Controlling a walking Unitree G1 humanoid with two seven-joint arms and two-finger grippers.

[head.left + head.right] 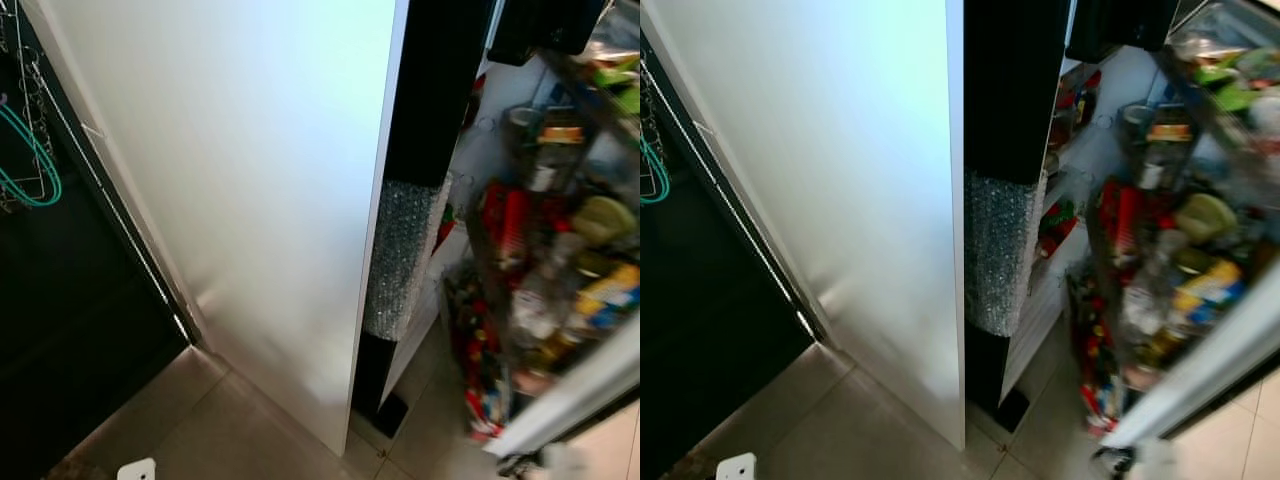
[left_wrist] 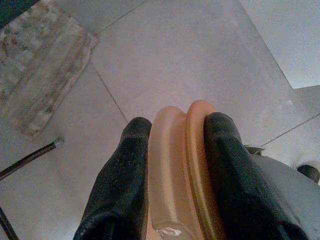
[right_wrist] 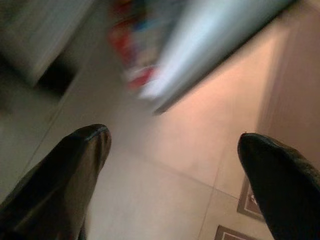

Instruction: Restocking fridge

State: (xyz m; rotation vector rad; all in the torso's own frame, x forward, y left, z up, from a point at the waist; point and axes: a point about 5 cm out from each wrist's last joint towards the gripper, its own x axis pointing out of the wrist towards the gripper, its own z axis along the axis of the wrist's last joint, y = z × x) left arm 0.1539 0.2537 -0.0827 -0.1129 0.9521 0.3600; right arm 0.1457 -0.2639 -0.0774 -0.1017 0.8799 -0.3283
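The left pincer (image 2: 172,150) is closed on a pale orange item (image 2: 180,170); both black fingers (image 2: 125,185) press against its sides, and the item stands between them above the tiled floor (image 2: 190,60). The item's identity cannot be told. A patterned mat (image 2: 42,65) lies on the floor at the upper left of the left wrist frame, and a thin dark rod (image 2: 30,156) lies at the left edge. The right pincer (image 3: 175,160) is wide open and holds nothing; its two fingers (image 3: 65,170) stand well apart over the floor, with blurred red packaging (image 3: 135,75) and a pale door edge (image 3: 215,45) in the upper part of that frame. In the head views, a white panel (image 1: 240,180) occupies the centre of the frame. To its right runs a black vertical edge (image 1: 430,80) with a bubble-wrap section (image 1: 400,260) halfway down. The fridge door (image 1: 560,400) stands open at the right of the frame, and its racks (image 1: 540,250) hold blurred bottles, jars and packets. A dark opening (image 1: 70,300) with a teal wire (image 1: 35,160) lies at the left of the frame.
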